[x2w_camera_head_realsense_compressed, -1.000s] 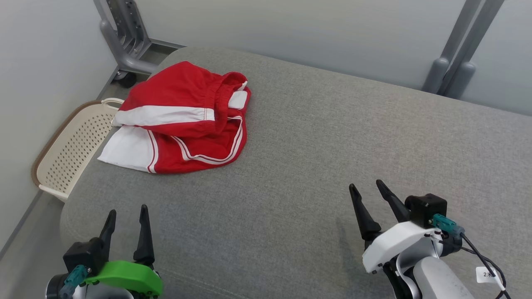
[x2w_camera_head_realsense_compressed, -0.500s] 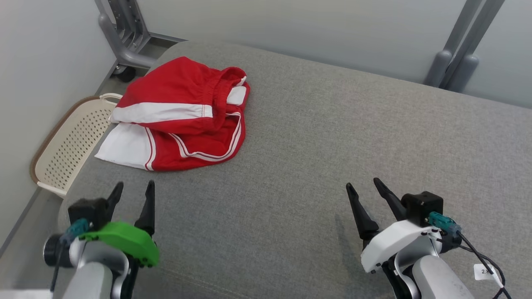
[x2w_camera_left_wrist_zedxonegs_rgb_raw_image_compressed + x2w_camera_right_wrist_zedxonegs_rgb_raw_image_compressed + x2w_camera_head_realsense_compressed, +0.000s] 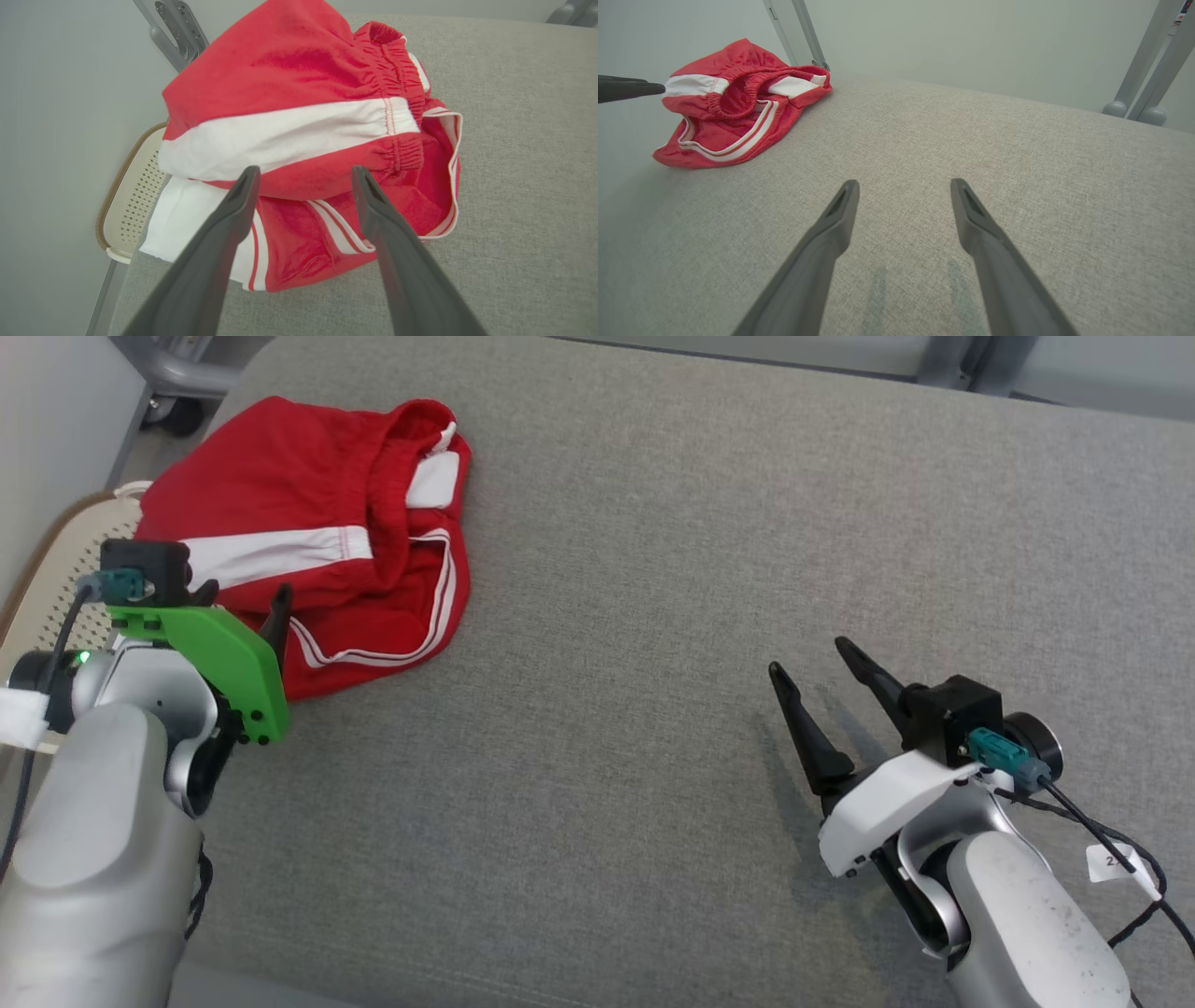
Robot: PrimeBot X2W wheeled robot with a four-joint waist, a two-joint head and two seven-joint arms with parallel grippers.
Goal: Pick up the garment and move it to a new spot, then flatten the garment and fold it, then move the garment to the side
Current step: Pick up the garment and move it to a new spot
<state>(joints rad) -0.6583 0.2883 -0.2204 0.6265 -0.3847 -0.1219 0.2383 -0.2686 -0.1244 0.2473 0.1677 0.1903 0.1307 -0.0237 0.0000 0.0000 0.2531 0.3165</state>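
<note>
The garment point(image 3: 308, 541) is a pair of red shorts with white stripes, lying crumpled at the far left of the grey cushion point(image 3: 653, 569). My left gripper point(image 3: 241, 602) hovers open over the garment's near left edge. In the left wrist view its two dark fingers frame the red and white folds point(image 3: 299, 70), and the gripper point(image 3: 304, 171) holds nothing. My right gripper point(image 3: 808, 655) stands open above bare cushion at the right, well apart from the garment. In the right wrist view that gripper point(image 3: 904, 183) points across the cushion, with the garment point(image 3: 733, 107) at the far left.
A cream perforated basket point(image 3: 37, 569) sits on the floor just off the cushion's left edge, also seen as the basket point(image 3: 135, 196) in the left wrist view. Grey metal frame legs point(image 3: 1139, 70) stand behind the cushion at the right and a grey post point(image 3: 175, 28) behind the garment. A pale wall runs along the left.
The head camera has tilted down and the whole picture has shifted. My left gripper has moved forward from the near edge to the garment's near side. The right gripper has hardly moved.
</note>
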